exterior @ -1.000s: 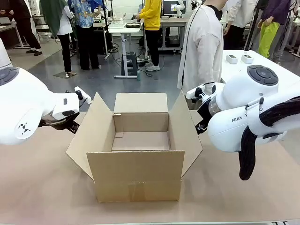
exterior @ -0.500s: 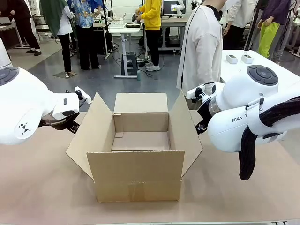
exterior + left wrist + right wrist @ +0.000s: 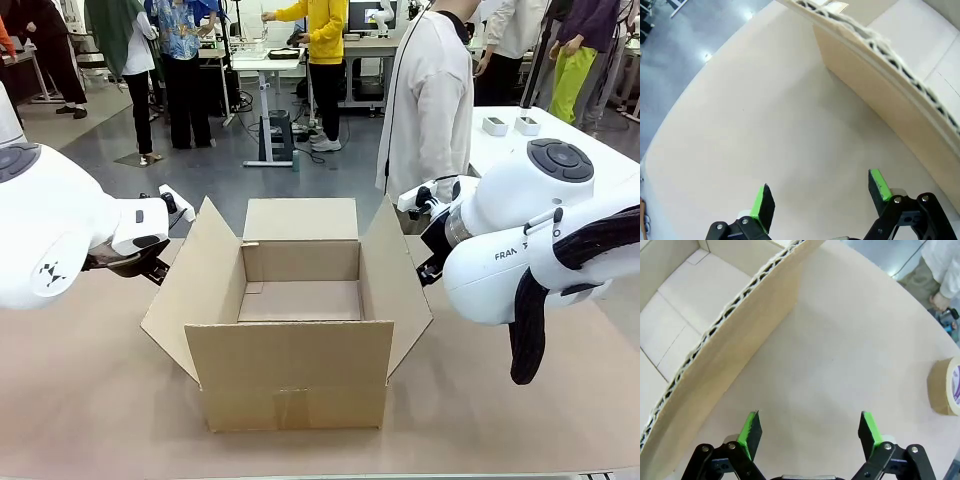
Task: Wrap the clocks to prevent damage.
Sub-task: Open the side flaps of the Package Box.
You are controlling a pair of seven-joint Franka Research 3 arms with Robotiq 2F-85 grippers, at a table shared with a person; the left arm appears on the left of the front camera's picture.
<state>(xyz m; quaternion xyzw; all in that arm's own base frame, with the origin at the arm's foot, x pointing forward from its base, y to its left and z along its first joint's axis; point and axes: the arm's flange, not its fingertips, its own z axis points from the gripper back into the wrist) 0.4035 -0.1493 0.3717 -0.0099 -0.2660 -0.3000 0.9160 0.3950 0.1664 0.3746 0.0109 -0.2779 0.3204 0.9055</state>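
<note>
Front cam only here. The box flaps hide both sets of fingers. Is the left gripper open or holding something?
Observer: The left gripper is open, with nothing between its green pads. It hangs over bare table beside the box flap.
Operator: Right one?
Observer: The right gripper is open and empty too, just outside the opposite flap.
Operator: Anything on the table on that side?
Observer: A roll of tape sits on the table out beyond the right gripper.
</note>
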